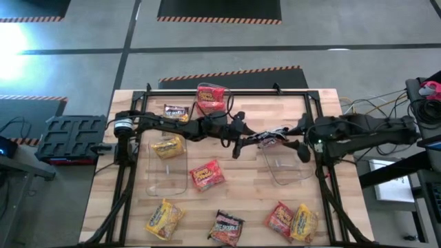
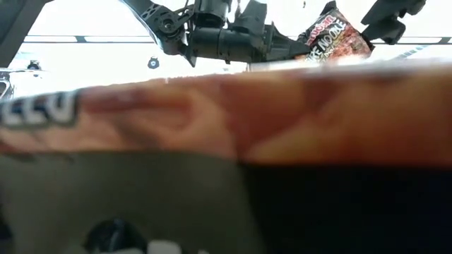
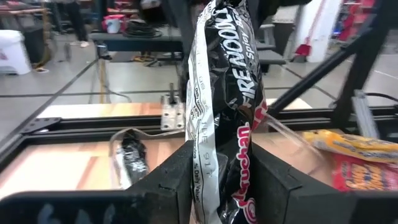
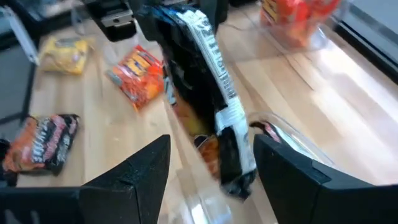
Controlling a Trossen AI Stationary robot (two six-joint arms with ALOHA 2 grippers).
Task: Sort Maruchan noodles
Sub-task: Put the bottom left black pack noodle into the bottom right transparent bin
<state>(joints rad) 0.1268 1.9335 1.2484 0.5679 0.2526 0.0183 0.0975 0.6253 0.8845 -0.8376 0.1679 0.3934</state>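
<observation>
Three clear rectangular plastic bins sit on the wooden worktop (image 1: 241,189). Far bin (image 1: 212,98): red crinkly packets. Left bin (image 1: 169,160): one yellow crinkly packet (image 1: 167,147). Right bin (image 1: 286,162): one black crinkly packet. Above its far edge, the left tool (image 1: 256,141) is clamped on a black crinkly Fire Noodle packet (image 3: 224,93), held upright in the air. The right tool (image 4: 211,171) hangs just beside it, fingers half open. Loose on the worktop: a red-orange packet (image 1: 207,175) between the bins, more along the near edge.
</observation>
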